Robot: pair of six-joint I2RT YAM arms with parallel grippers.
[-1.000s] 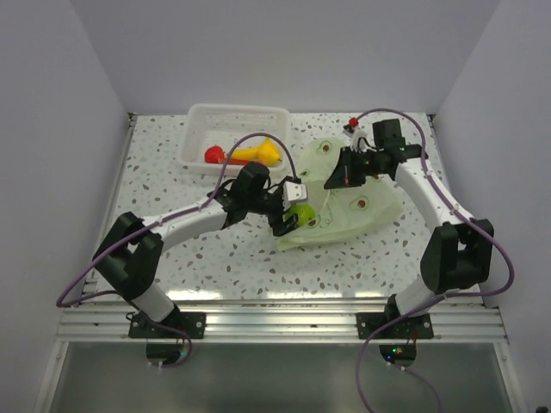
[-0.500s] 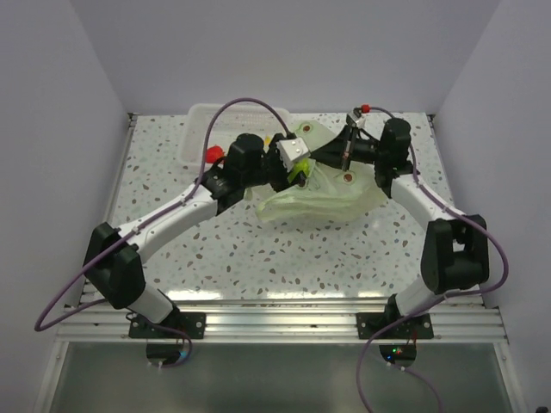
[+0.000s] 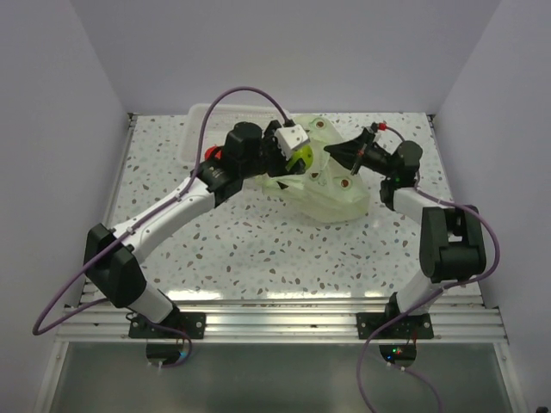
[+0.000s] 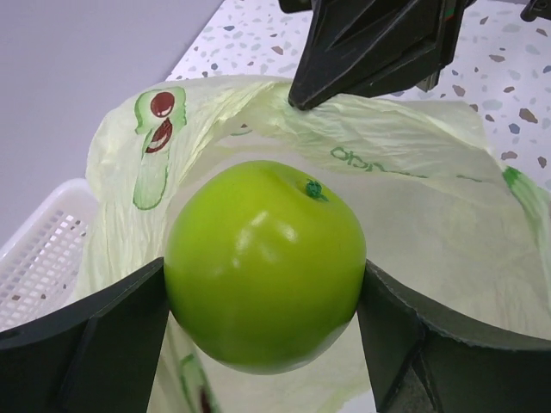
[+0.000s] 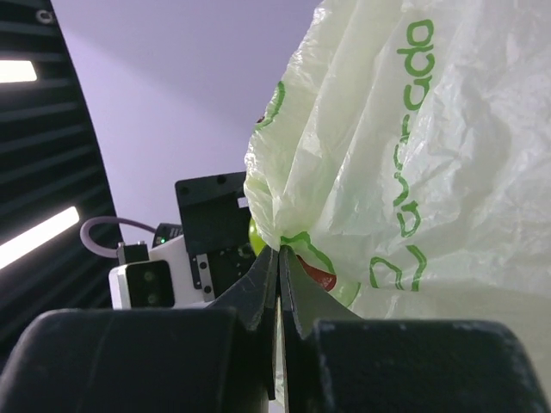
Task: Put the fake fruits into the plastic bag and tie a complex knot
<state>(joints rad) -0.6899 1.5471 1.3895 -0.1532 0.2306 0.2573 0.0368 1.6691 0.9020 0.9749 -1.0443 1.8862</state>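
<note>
My left gripper (image 4: 263, 288) is shut on the green apple (image 4: 265, 262) and holds it at the open mouth of the pale green plastic bag (image 4: 413, 215). In the top view the apple (image 3: 300, 157) sits at the bag's (image 3: 331, 185) left rim, raised off the table. My right gripper (image 5: 280, 252) is shut on the bag's edge (image 5: 387, 155) and holds it up; it shows in the top view (image 3: 331, 152) too. A small red fruit (image 3: 214, 154) peeks out behind the left arm. The other fruits and any knot are hidden.
The clear-white plastic basket (image 3: 202, 112) stands at the back left, mostly hidden by the left arm; its mesh corner shows in the left wrist view (image 4: 34, 249). The speckled table (image 3: 258, 249) ends at walls on three sides.
My left gripper has carried the apple up and back to the bag's mouth. My right gripper has lifted the bag's edge and turned, so the bag now stands open and bunched.
</note>
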